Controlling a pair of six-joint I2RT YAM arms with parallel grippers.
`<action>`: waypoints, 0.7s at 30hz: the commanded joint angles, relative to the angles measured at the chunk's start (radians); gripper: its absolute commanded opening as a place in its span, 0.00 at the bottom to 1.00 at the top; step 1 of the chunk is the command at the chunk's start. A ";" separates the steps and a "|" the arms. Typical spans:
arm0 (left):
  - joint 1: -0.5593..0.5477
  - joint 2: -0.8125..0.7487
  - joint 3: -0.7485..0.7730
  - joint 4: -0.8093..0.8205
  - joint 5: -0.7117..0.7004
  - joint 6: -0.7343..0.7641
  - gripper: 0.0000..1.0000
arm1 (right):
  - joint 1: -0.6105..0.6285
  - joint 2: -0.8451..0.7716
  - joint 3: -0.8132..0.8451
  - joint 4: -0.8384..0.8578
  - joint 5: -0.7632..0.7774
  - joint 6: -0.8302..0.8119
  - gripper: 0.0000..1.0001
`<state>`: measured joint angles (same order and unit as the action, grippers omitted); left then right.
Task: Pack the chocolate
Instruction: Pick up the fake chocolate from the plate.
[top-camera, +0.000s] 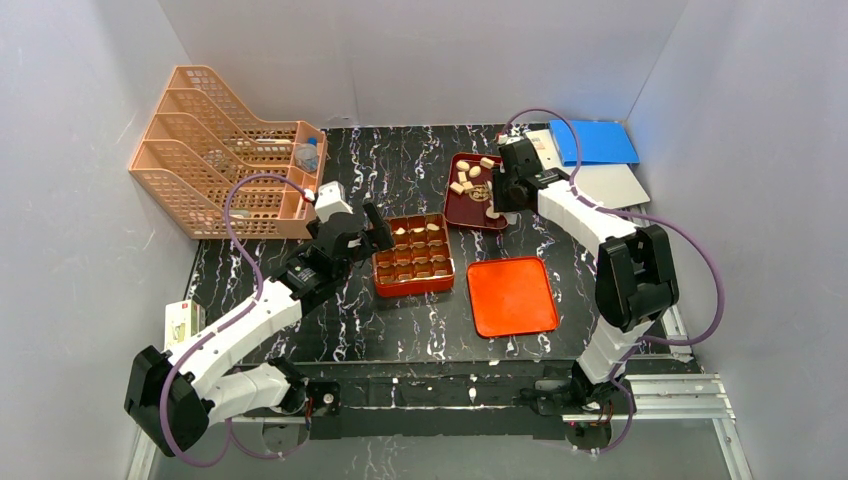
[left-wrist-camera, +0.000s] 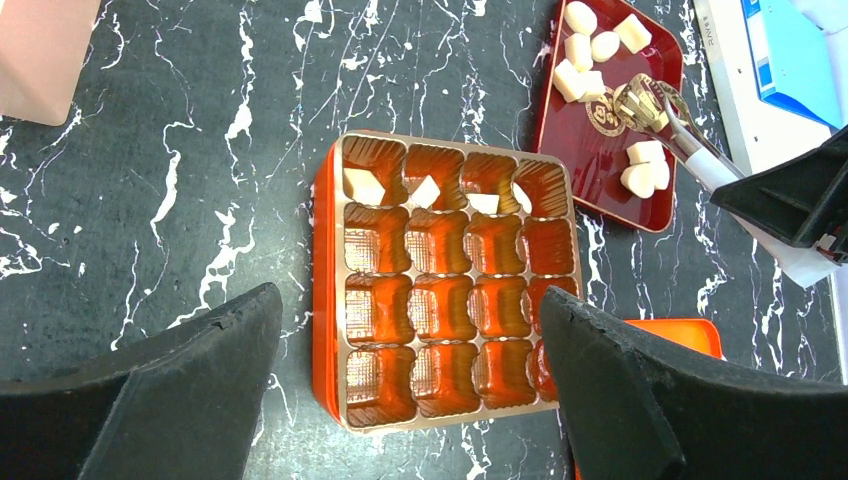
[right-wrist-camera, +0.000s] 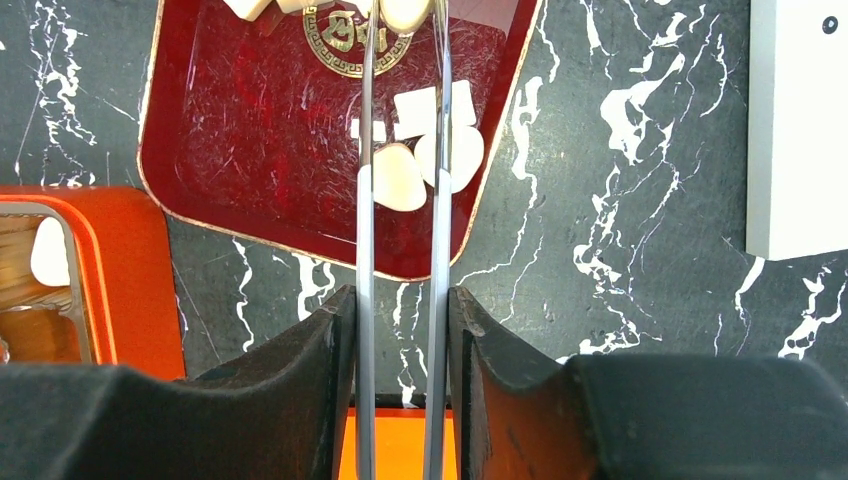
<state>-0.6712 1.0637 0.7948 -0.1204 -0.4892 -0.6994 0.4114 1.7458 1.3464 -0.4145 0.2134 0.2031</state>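
Note:
Several pale chocolate pieces (right-wrist-camera: 400, 180) lie in the dark red tray (top-camera: 456, 205), also seen from the left wrist (left-wrist-camera: 645, 170). My right gripper (right-wrist-camera: 400, 300) is shut on a pair of metal tongs (right-wrist-camera: 366, 250), whose tips reach over the tray (left-wrist-camera: 636, 100). A pale piece (right-wrist-camera: 405, 12) shows between the tips at the frame's top edge. The orange-red compartmented box (top-camera: 413, 255) sits mid-table with chocolate (left-wrist-camera: 362, 187) in its far row. My left gripper (left-wrist-camera: 410, 300) hangs open by the box's far left corner.
An orange-red lid (top-camera: 511, 295) lies right of the box. A peach file rack (top-camera: 230, 150) stands at the back left. A blue folder (top-camera: 595, 140) and a white board (top-camera: 610, 185) lie at the back right. A small white box (top-camera: 180, 322) sits at the left edge.

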 joint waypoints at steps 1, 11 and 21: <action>0.005 -0.013 -0.006 0.001 -0.018 0.003 0.98 | -0.005 0.015 0.047 0.040 0.007 -0.011 0.43; 0.005 -0.016 -0.008 0.001 -0.018 0.002 0.98 | -0.005 0.043 0.057 0.032 0.011 -0.011 0.36; 0.007 -0.020 -0.001 -0.005 -0.016 0.001 0.98 | -0.006 0.024 0.059 0.026 0.024 -0.004 0.03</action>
<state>-0.6693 1.0637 0.7918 -0.1200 -0.4896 -0.6991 0.4114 1.7832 1.3602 -0.4091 0.2180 0.2035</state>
